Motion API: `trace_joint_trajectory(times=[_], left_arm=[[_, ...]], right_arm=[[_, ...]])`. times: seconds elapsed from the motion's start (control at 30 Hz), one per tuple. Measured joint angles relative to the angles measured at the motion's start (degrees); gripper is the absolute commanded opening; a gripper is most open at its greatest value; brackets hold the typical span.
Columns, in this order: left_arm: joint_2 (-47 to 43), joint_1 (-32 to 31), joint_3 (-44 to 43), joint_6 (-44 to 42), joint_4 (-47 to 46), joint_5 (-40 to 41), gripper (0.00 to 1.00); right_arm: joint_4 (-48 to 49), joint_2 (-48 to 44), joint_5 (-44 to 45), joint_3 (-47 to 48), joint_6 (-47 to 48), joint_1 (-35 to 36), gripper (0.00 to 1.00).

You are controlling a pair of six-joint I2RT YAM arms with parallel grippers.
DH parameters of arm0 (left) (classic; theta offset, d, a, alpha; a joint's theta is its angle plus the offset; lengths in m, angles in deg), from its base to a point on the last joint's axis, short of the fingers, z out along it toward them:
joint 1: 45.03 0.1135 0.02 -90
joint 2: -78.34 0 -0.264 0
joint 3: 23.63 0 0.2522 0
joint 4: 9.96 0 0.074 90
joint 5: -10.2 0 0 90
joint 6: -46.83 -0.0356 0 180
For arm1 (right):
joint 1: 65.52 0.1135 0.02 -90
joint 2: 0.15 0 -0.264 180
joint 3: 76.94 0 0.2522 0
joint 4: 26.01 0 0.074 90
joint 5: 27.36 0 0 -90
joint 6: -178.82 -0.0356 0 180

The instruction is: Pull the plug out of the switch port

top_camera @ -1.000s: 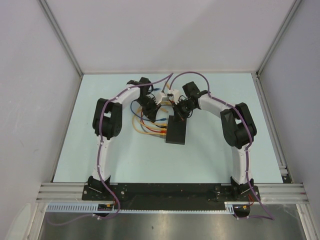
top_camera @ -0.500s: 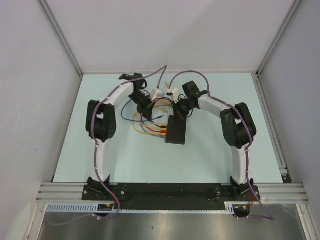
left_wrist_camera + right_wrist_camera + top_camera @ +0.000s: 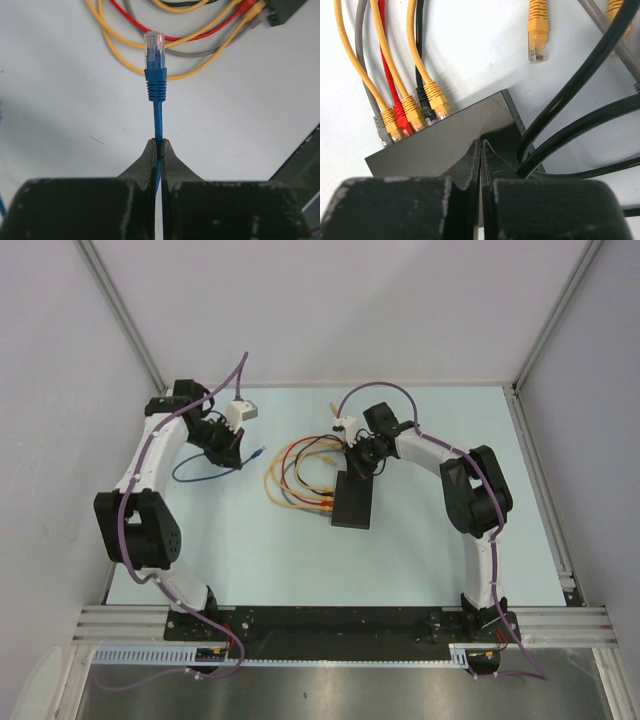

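Desk: Status? Start wide.

Op: Table (image 3: pixel 420 550) has the switch (image 3: pixel 353 502) lying flat near the middle. Left arm (image 3: pixel 150 455) is swung well out to its own side. Right arm (image 3: pixel 470 490) is folded in over the switch.

Desk: Why the split?

Op: I read it as brace and pull. Right gripper (image 3: pixel 480 147) has its jaws closed together with nothing between them, tips down on the switch's top face near its far end. My guess is that it pins the box so a tugged lead can't drag it.

Desk: Left side?

Op: Left gripper (image 3: pixel 158 148) is clamped on the blue cable (image 3: pixel 158 117) a little behind the boot. That leaves the blue plug (image 3: pixel 154 52) sticking out ahead of the fingertips, its clear tip in no port. It's well apart from the switch; only a corner of the box shows at the top right of my left wrist view.

Desk: So it's out?

Op: I'd call it out. The seated plugs (image 3: pixel 412 112) on yellow, red, black and grey leads sit side by side in the ports. I can't make out the vacated port. One loose yellow plug (image 3: pixel 538 30) lies on the table beyond the switch.
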Motion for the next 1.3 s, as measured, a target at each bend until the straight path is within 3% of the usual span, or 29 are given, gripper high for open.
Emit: trace_joint_trajectory(times=[0.23, 0.37, 0.4, 0.43, 0.53, 0.63, 0.83, 1.03, 1.1, 1.3], left_arm=[[8.57, 0.02, 4.33, 10.91, -16.09, 6.08, 0.01], [19.65, 0.02, -3.50, 18.82, -22.38, 10.10, 0.07], [22.73, 0.02, -6.71, 20.76, -24.09, 10.91, 0.10], [25.44, 0.02, -9.60, 22.75, -26.05, 11.32, 0.26], [28.85, 0.02, -12.61, 26.32, -28.96, 11.69, 0.49], [29.18, -0.07, -12.96, 28.72, -29.35, 11.76, 0.57], [24.22, -0.37, -8.20, 35.01, -31.63, 9.38, 0.59], [11.50, -2.05, 0.46, 34.38, -33.62, -7.21, 0.59], [10.86, -3.96, 0.39, 33.70, -33.88, -10.75, 0.64], [16.70, -13.20, 0.85, 32.81, -33.81, -17.73, 0.61]], right_arm=[[0.09, 0.00, 0.00, -0.02, -0.44, 0.00, 0.00], [0.17, 0.00, 0.02, -0.07, -0.48, 0.00, 0.00], [0.33, -0.04, 0.00, -0.15, -0.50, 0.02, 0.00], [0.48, -0.17, 0.02, -0.31, -0.52, 0.02, 0.00], [1.36, -0.74, 0.35, -1.25, -0.48, 0.13, 0.01], [1.88, -1.42, 0.96, -2.16, -0.57, 0.35, 0.01], [1.97, -2.47, 2.97, -3.08, -3.02, 0.37, 0.00], [0.68, -3.67, 2.91, -4.48, -3.52, -0.26, 0.00], [0.55, -4.02, 2.34, -5.09, -3.67, -0.85, 0.00], [-1.29, -5.22, 1.49, -6.32, -4.74, -4.63, 0.00]])
